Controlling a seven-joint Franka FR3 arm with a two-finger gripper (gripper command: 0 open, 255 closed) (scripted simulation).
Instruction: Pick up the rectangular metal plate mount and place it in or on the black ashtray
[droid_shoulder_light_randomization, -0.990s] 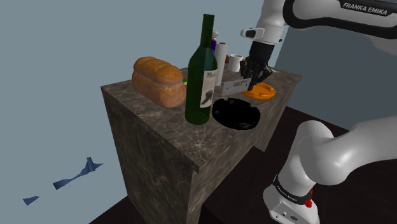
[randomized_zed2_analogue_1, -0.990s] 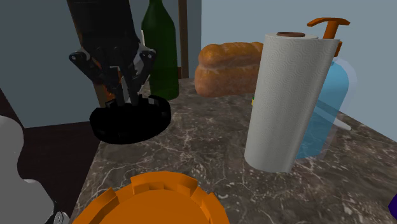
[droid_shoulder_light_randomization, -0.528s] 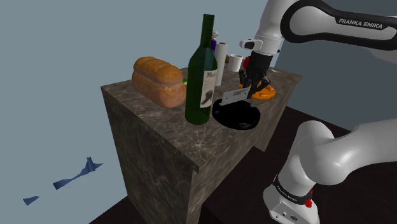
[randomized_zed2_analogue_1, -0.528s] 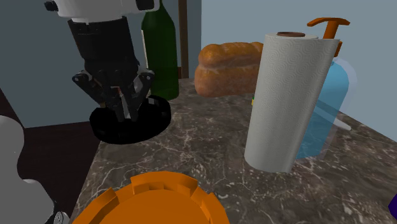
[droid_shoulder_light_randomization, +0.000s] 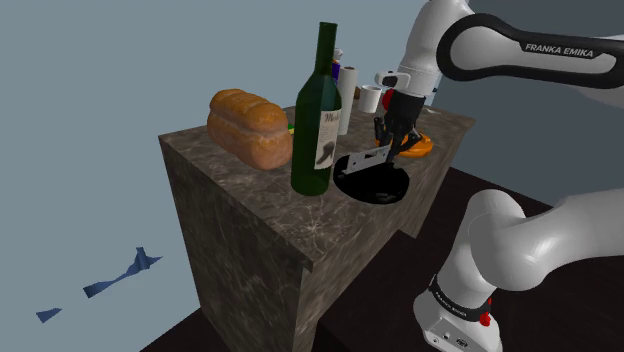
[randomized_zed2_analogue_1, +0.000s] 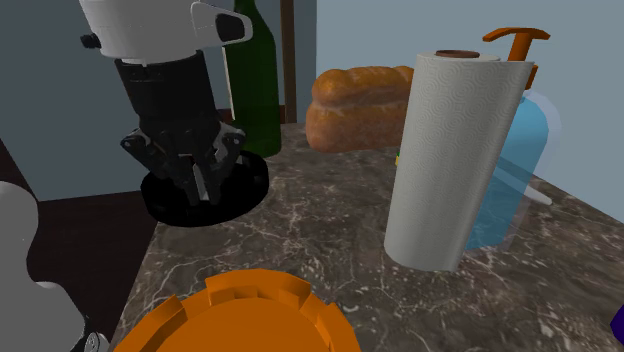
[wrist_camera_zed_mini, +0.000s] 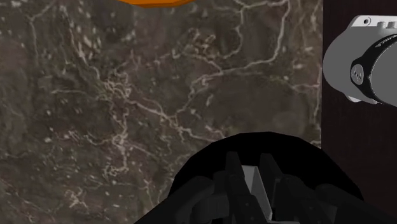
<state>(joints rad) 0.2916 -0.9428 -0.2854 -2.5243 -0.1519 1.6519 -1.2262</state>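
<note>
The arm's black fingers (wrist_camera_zed_mini: 231, 178) are pinching the grey rectangular plate mount (droid_shoulder_light_randomization: 368, 157), which hangs tilted just over the black ashtray (droid_shoulder_light_randomization: 378, 186). The ashtray sits at the marble surface's (droid_shoulder_light_randomization: 300, 215) edge nearest the stand, with the green wine bottle (droid_shoulder_light_randomization: 318, 110) beside it, the bread loaf (droid_shoulder_light_randomization: 248, 128) further along, and an orange ashtray (droid_shoulder_light_randomization: 420, 146) behind.

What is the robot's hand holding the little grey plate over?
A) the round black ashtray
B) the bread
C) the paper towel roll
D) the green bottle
A: the gripper clasps the grey plate mount right above the black ashtray, not over anything else on the counter.
</note>
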